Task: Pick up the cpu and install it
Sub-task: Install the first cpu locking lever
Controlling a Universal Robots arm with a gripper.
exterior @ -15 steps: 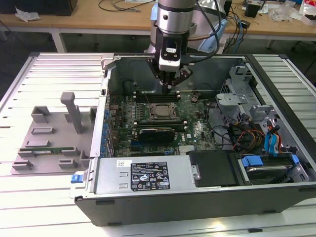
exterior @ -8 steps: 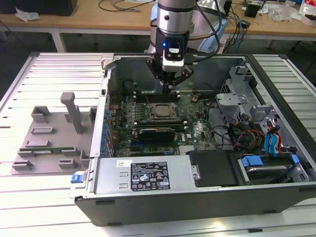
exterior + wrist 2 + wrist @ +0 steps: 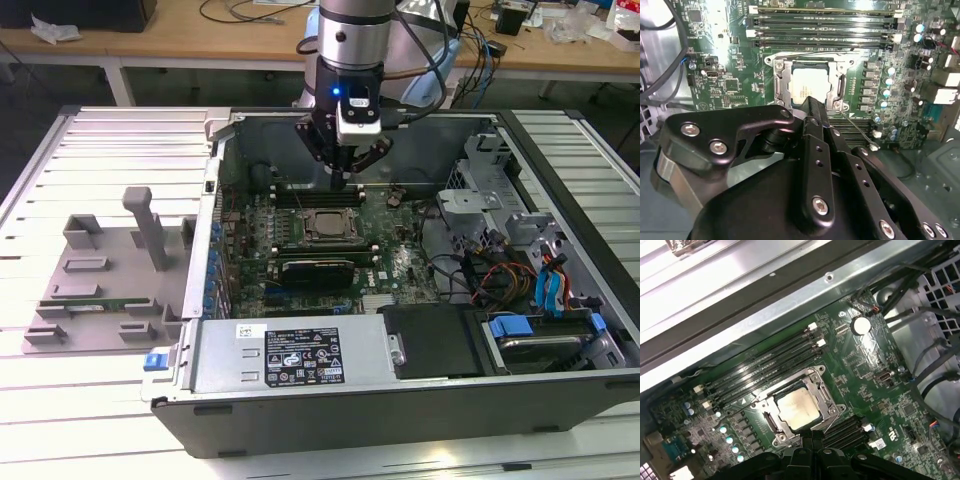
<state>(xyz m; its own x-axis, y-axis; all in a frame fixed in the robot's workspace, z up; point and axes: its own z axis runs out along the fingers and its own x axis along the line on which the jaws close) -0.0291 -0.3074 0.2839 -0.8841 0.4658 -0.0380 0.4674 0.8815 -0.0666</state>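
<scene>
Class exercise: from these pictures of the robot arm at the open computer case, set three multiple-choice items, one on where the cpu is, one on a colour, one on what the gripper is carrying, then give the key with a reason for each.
1. Where is the cpu?
A. On the grey tray beside the case
B. In the socket frame on the motherboard
C. On the black drive cover

2. What colour is the motherboard?
A. Green
B. Red
C. White

3. What does the gripper carry?
A. The cpu
B. A memory stick
C. Nothing

Key:
1 B: both wrist views show the silver square sitting inside the metal socket frame.
2 A: the board is green in every view.
3 C: in the exterior view the gripper hangs above the board with nothing held in its jaws, and the cpu lies in the socket below.
</scene>
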